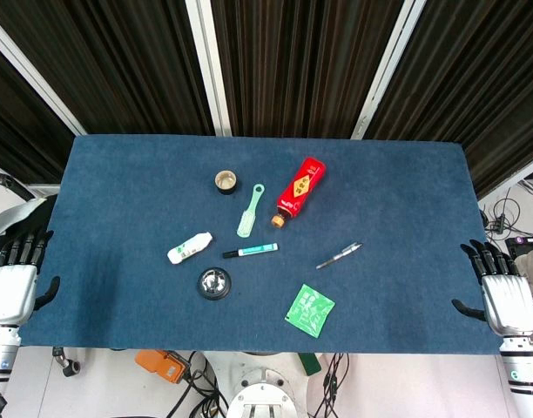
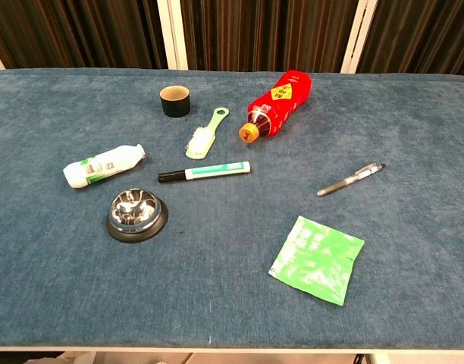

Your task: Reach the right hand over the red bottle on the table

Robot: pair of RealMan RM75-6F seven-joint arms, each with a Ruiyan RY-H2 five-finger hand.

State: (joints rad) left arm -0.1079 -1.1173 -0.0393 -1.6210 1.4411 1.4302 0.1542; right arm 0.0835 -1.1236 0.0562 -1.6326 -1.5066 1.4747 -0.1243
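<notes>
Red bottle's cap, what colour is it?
Orange. The cap of the red bottle lying on its side shows best in the chest view.

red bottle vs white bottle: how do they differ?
The red bottle is larger, with an orange cap; the white bottle is smaller, with a green label. The red bottle's cap points toward the table's near edge and left; the white bottle's narrow end points right and away. Both lie on their sides on the blue table.
</notes>
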